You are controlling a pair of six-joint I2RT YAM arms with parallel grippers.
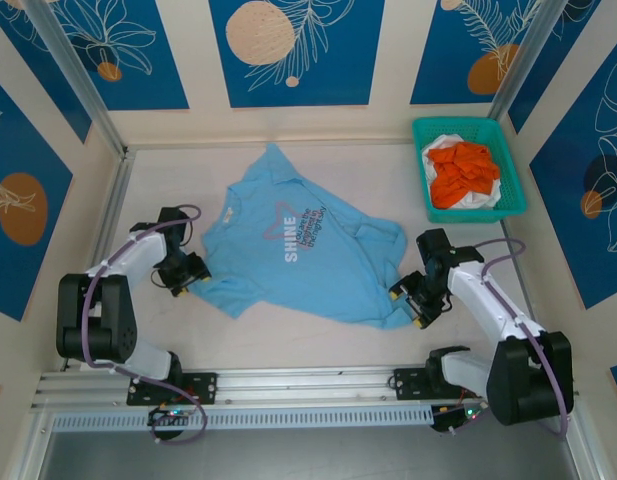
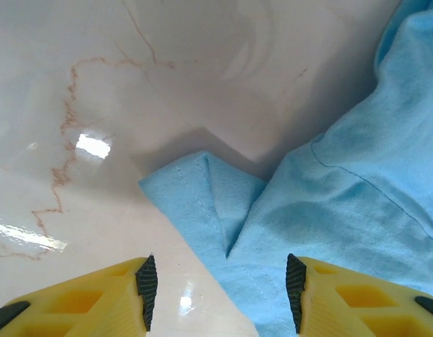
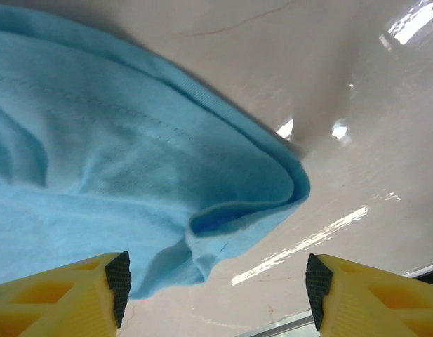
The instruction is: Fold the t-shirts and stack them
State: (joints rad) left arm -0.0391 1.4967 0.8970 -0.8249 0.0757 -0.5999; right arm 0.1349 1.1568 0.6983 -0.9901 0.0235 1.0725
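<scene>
At the near edge of the pale glossy worktop (image 1: 288,345) stand two black-and-white robot arms, one on each side.

The left gripper (image 1: 185,280) sits low by the near-left edge of the one light blue soft cloth t-shirt (image 1: 298,265). In the left wrist view its two yellow fingers (image 2: 104,298) are moderately spread, with the shirt's stitched sleeve corner (image 2: 202,189) lying flat on the worktop just ahead of the gap. Nothing is clamped between the jaws.

The right gripper (image 1: 413,305) hovers at the shirt's near-right corner. In the right wrist view its two yellow fingers (image 3: 69,295) are wide apart, and a rolled fold of the blue cloth (image 3: 258,189) lies below and ahead of them, not pinched.

That single blue shirt is spread, rumpled, across the middle of the worktop, between the two grippers. Its chest print (image 1: 300,235) faces up, with white lettering, a pink outline and small dark text.

In the far-right corner stands one teal plastic lattice basket (image 1: 468,124). In it lie one bright orange crumpled t-shirt (image 1: 466,172) and, under and around that, one white t-shirt (image 1: 485,200). Both are unfolded, well apart from the blue one.
</scene>
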